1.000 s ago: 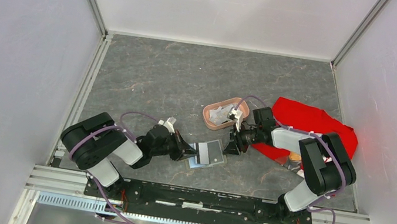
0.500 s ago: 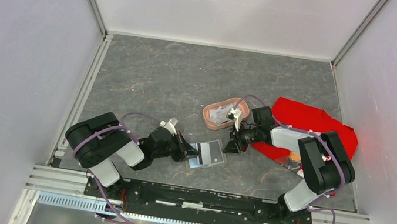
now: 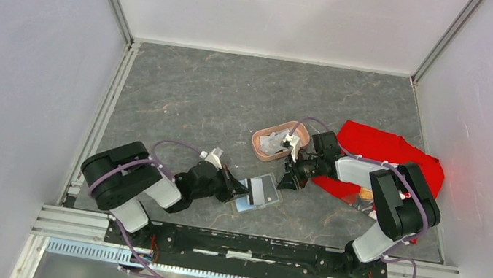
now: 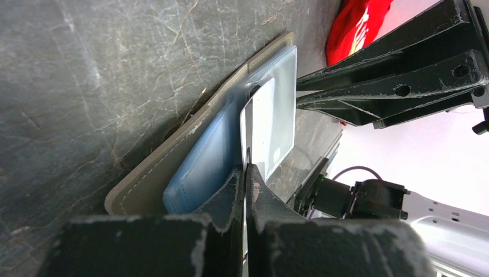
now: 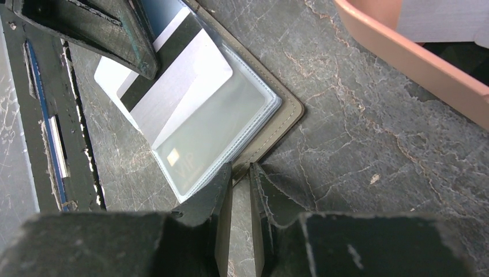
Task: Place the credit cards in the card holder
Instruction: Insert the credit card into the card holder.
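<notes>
Tray, pink, just beyond right tool; red cloth behind.

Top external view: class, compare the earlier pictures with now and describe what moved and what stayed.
The left pincer, shut on a credit card, edged slightly right toward the open card holder. The right pincer at the holder's other side, the pink tray and the red cloth kept their places.

Tally: one card holder; one card visible at it; one pink tray, contents too blurred to count; one red cloth.
</notes>
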You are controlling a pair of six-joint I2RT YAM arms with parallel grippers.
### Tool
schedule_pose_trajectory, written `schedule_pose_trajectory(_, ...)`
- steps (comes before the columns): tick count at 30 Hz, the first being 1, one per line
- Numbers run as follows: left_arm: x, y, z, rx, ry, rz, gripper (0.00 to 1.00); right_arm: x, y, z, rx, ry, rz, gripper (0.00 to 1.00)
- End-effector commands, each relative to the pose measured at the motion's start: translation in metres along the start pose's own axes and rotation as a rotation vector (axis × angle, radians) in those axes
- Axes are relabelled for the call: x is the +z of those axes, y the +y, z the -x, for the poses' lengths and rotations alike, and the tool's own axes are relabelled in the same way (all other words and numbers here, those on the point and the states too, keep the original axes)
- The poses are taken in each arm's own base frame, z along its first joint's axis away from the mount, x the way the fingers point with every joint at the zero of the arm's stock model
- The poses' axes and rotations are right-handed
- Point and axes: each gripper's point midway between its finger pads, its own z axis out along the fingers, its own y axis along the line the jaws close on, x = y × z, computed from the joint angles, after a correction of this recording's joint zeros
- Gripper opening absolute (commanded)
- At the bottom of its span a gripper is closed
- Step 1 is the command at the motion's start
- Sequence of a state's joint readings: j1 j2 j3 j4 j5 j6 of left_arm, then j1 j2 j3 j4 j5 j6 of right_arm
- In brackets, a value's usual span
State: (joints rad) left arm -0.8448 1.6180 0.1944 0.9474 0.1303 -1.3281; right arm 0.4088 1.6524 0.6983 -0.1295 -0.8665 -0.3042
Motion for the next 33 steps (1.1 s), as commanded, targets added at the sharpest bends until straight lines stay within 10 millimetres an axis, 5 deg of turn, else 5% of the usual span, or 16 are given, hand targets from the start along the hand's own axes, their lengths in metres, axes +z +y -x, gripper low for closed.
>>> schedule_pose_trajectory(1,0.001,0.017,0.011,0.108,-0.070,0.120,0.02,0.005,0.005,0.005,-0.024,0.001,0.030,0.22)
schedule_pose_trajectory(6,0.001,0.019,0.017,0.137,-0.104,0.158,0.02,0.006,0.005,0.004,-0.026,0.006,0.033,0.22)
schedule_pose_trajectory(20,0.022,0.007,-0.008,0.080,-0.066,0.087,0.02,0.006,0.007,0.005,-0.029,0.005,0.040,0.21)
schedule_pose_trajectory(33,0.017,0.004,-0.010,0.169,-0.030,0.128,0.39,-0.004,0.004,0.020,-0.104,-0.012,0.001,0.32)
